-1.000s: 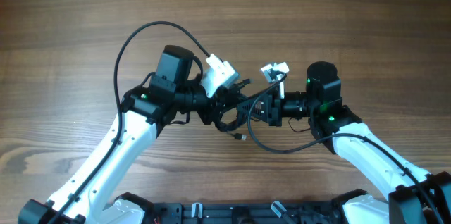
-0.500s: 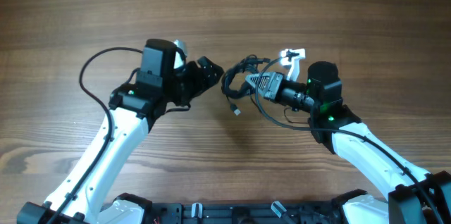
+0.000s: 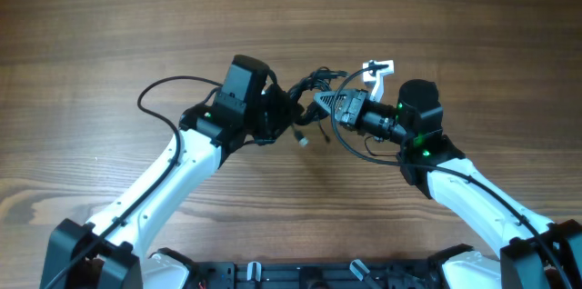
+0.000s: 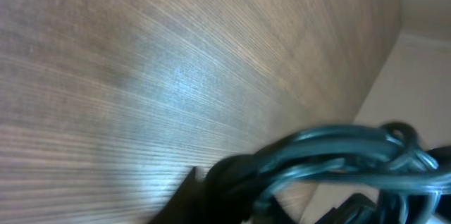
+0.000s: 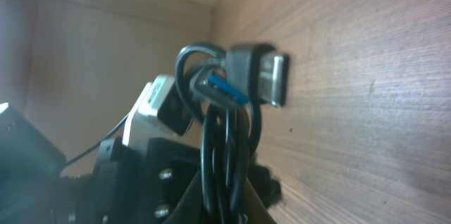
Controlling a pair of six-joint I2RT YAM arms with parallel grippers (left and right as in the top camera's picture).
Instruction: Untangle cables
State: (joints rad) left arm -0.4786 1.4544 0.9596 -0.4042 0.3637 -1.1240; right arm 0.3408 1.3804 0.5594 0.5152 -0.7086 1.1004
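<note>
The cables (image 3: 312, 83) are a small knotted black bundle held above the table between both grippers. My right gripper (image 3: 326, 104) is shut on the bundle from the right. In the right wrist view several strands (image 5: 225, 146) run down between its fingers (image 5: 225, 206), and a USB plug (image 5: 264, 72) sticks out at the top. A small plug end (image 3: 303, 141) hangs below the bundle. My left gripper (image 3: 288, 112) is against the bundle's left side. Its wrist view is blurred, showing cable loops (image 4: 338, 157) right by a dark finger (image 4: 229, 196); its jaw state is unclear.
The brown wooden table (image 3: 109, 25) lies under everything. The left arm's thicker wire (image 3: 156, 98) loops out to the left. A black rail (image 3: 300, 275) runs along the front edge between the arm bases.
My left gripper had pulled away to the left, leaving the bundle with the right gripper; it has now moved back right against the bundle. The right gripper has shifted and turned.
</note>
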